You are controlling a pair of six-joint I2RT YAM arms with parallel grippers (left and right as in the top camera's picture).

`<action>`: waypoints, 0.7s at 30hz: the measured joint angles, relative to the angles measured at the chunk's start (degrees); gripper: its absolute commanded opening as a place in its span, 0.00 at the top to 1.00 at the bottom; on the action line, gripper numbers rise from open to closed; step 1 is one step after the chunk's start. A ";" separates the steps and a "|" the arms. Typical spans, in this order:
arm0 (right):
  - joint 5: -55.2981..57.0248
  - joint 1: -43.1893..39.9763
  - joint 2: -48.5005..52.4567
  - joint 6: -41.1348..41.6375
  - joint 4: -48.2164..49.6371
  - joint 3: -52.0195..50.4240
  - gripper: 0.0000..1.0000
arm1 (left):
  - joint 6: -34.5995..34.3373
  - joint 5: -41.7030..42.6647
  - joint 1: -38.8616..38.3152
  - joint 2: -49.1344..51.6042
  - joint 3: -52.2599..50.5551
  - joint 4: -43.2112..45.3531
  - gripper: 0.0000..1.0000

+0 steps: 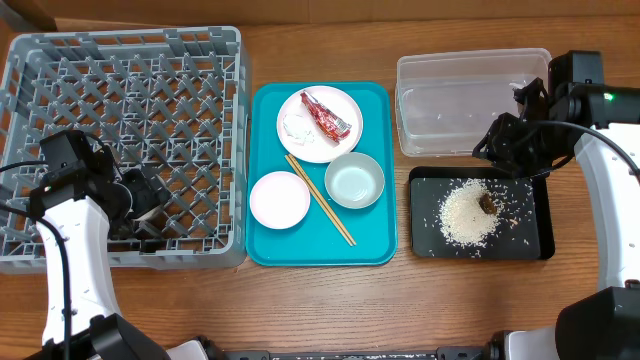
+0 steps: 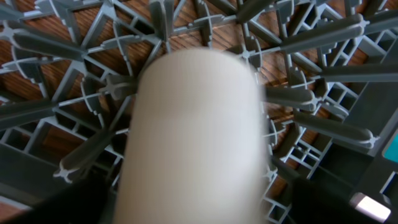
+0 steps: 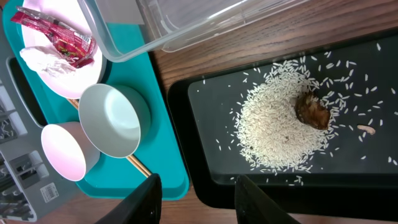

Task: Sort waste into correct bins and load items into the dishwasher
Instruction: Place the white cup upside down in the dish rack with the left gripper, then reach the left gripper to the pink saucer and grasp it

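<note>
A small white cup (image 2: 196, 137) among the dish rack (image 1: 60, 60) pegs.
Nearest, the left gripper (image 1: 145, 198) sits low over the cup; whether it grasps it cannot be told. The right gripper (image 3: 199, 199), fingers apart and empty, hovers at the edge of the black tray (image 3: 205, 99) of rice (image 3: 273, 130) and brown lump (image 3: 313, 112), clear tub (image 1: 475, 55) beyond.

No readable text, print on red foil wrapper (image 3: 59, 38) too small

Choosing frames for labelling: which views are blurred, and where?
Left wrist: the small white cup is blurred, the pegs of the grey plastic dish rack behind it sharper. Right wrist: loose white rice grains crisp. Overhead: evenly lit, sharp.
</note>
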 measured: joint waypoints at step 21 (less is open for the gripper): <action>0.28 0.00 0.00 -0.09 -1.60 0.00 0.37 | -0.09 17.22 -14.45 -1.11 9.60 1.31 0.00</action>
